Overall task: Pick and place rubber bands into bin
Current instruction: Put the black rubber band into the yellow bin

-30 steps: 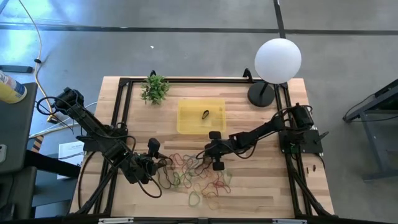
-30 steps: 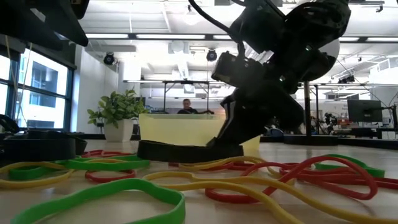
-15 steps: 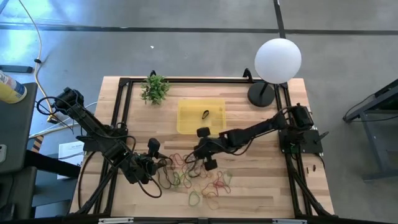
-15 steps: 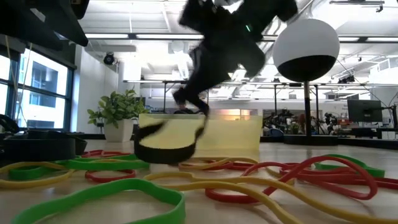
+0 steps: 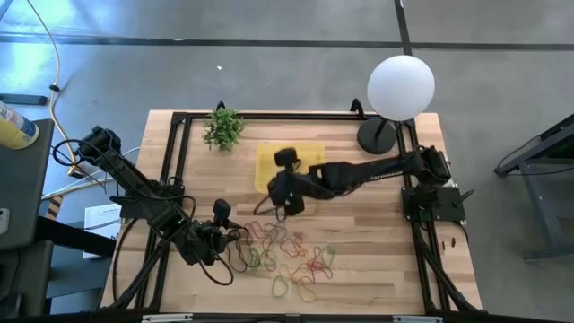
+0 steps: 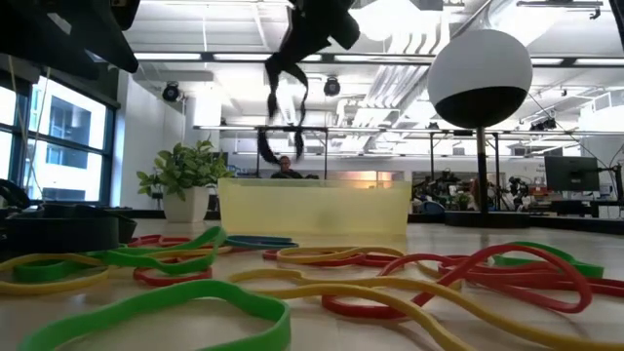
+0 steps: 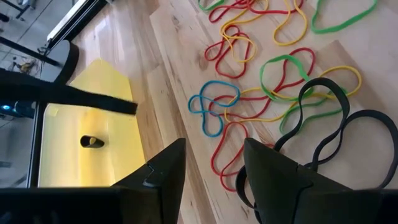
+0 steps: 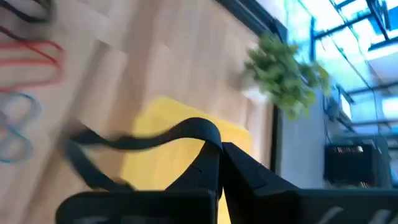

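Pinching a black rubber band (image 6: pixel 285 93) in the right gripper (image 5: pixel 280 199), just short of the bin's (image 5: pixel 314 149) near-left corner.

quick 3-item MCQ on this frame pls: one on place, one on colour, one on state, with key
1. Where is the right gripper?
A. by the bin's near-left corner
B. over the plant
C. beside the lamp base

2. What colour is the band hanging from it?
A. green
B. black
C. yellow

3. How does the left gripper stand?
A. shut on a red band
B. open, holding nothing
C. inside the bin

Key:
1 A: the high view puts it at the near-left corner of the bin, past the pile of rubber bands.
2 B: a dark loop dangles from the shut fingers, above the table.
3 B: its wrist view shows a gap between the fingers with nothing in it.
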Available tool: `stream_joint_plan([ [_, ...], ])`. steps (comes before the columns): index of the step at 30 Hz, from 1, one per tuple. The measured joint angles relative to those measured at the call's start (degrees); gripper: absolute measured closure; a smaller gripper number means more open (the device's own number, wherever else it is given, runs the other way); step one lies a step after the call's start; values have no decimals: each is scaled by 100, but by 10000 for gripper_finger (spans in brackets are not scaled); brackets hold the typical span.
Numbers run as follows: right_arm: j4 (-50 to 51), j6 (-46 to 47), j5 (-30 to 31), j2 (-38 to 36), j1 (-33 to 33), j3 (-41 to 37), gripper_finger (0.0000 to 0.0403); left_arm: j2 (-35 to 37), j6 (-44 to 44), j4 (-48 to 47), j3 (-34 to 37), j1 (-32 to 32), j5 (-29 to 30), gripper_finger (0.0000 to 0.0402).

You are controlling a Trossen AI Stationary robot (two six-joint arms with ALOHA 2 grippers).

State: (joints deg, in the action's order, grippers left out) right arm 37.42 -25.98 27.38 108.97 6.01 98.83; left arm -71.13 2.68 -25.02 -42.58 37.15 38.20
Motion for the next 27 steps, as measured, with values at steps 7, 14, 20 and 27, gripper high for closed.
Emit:
stream_joint_plan([
  [7,484,45,8,0,-755,30,401,0,0,0,2,0,0,252],
  [14,344,264,-683,0,-1575,-438,401,0,0,0,0,0,0,252],
  [20,73,454,-1541,0,-2029,-1049,400,0,4,-2,2,0,0,252],
  [27,-29,858,-2259,0,-2189,-1441,384,0,52,-3,0,0,31,252],
])
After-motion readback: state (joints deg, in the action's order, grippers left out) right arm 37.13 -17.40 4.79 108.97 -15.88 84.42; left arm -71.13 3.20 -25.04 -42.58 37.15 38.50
